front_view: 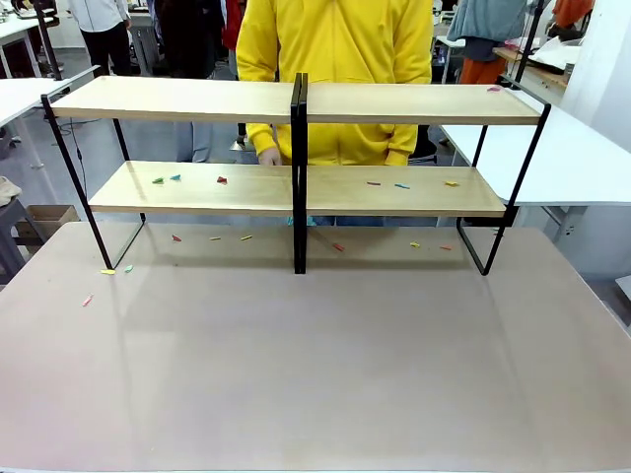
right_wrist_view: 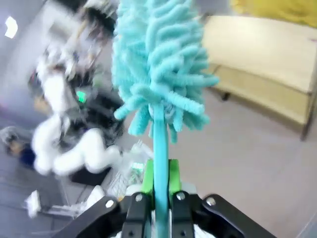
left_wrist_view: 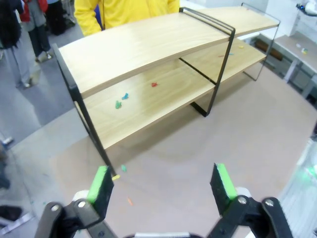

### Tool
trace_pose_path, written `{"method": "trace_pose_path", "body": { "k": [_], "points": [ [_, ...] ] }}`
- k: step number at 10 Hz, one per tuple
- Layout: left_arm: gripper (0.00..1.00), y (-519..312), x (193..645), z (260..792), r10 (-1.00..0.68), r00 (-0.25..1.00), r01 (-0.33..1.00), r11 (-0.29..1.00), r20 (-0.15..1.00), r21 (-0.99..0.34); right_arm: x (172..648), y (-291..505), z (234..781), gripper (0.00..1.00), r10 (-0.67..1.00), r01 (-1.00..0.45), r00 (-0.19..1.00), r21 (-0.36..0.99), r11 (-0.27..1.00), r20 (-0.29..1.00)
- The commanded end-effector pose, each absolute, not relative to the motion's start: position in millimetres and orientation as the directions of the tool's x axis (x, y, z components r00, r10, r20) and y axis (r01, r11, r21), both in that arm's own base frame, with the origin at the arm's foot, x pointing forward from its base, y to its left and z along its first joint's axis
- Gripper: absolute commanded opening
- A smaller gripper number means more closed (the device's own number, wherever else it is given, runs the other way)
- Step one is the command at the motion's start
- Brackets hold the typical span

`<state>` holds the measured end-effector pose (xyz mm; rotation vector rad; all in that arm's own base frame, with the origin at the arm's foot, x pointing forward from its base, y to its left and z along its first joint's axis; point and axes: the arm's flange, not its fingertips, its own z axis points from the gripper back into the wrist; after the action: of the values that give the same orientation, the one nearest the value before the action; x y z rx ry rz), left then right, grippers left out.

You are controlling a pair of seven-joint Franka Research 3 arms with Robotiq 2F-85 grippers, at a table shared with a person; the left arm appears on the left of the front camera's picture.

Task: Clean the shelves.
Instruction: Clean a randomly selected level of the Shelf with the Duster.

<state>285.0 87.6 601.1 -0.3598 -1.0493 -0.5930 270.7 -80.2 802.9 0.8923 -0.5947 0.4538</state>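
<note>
Standing across the far half of the bench, the shelves carry small coloured scraps on the lower board, with more on the bench beneath. Right end effector clenched on the handle of a teal duster. Left end effector released, pads apart, held well back from the shelves' left end

Wide two-tier rack of long light-wood boards in a thin black metal frame, central black post, upright at the far side of grey-brown table, small coloured scraps scattered along its lower board
</note>
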Motion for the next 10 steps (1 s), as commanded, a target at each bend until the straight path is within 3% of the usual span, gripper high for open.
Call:
{"method": "trace_pose_path", "body": {
  "k": [1, 3, 4, 6, 8, 10],
  "points": [
    [1.00, 87.3, 285.8, 600.2, -0.282, 0.358, 0.624, 0.782, 0.890, -0.003, 268.4, -132.1, 814.6, 0.12, 0.269, -0.734, 0.667, 0.551, 0.397, 0.695],
    [1.00, 87.3, 285.8, 600.2, -0.282, 0.358, 0.624, 0.782, 0.890, -0.003, 254.1, -162.9, 797.6, 0.12, 0.280, -0.811, 0.582, 0.519, 0.270, 0.764],
    [1.00, 87.3, 285.8, 600.2, -0.282, 0.358, 0.624, 0.782, 0.890, -0.003, 234.1, -140.0, 809.6, 0.12, 0.262, -0.733, 0.661, 0.531, 0.425, 0.703],
    [1.00, 87.3, 285.8, 600.2, -0.282, 0.358, 0.624, 0.782, 0.890, -0.003, 234.9, -163.1, 796.7, 0.12, 0.290, -0.772, 0.625, 0.522, 0.361, 0.724],
    [1.00, 87.3, 285.8, 600.2, -0.282, 0.358, 0.624, 0.782, 0.890, -0.003, 233.0, -142.7, 795.6, 0.12, 0.339, -0.754, 0.638, 0.471, 0.458, 0.691],
    [1.00, 87.3, 285.8, 600.2, -0.282, 0.358, 0.624, 0.782, 0.890, -0.003, 237.4, -130.4, 792.9, 0.12, 0.336, -0.752, 0.635, 0.457, 0.475, 0.696]
  ]
}}
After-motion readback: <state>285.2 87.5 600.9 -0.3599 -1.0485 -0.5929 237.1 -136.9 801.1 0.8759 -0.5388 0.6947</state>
